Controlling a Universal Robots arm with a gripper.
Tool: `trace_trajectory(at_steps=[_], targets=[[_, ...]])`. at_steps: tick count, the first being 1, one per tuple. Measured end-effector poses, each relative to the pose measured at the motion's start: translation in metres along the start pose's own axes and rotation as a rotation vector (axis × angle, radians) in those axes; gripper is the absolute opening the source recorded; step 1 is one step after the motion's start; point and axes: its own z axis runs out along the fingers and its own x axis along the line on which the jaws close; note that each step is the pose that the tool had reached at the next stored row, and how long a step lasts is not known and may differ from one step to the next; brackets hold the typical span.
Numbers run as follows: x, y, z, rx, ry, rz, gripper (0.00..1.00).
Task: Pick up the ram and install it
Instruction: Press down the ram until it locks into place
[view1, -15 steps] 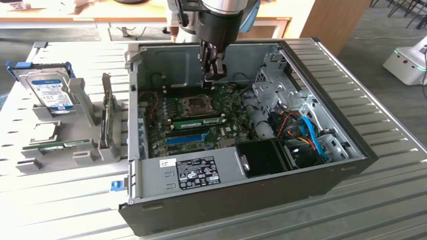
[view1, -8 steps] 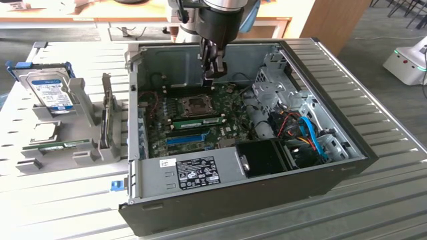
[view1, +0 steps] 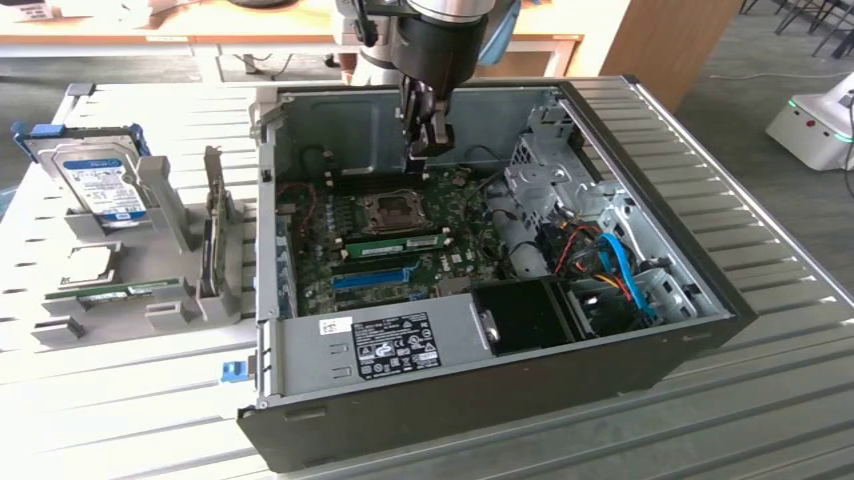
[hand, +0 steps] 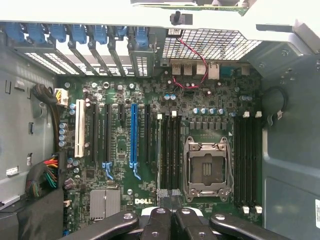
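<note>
Inside the case (view1: 694, 330), fingers (view1: 430, 140) closed, empty.

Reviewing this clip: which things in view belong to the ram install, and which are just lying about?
Job: ram in the grey rack; end effector, shut, above the motherboard; memory slots.
Lying about: hard drive; grey upright card; blue slot.
</note>
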Motion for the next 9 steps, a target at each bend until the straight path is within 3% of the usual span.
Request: trace_trajectory(at_steps=[5,9], targets=[[0.0000,0.0000,0.0001,0.0004,-0.0004,0.007,0.11],[0.0000,0.0000,0.0005,0.0028,-0.0030,0.055,0.11]])
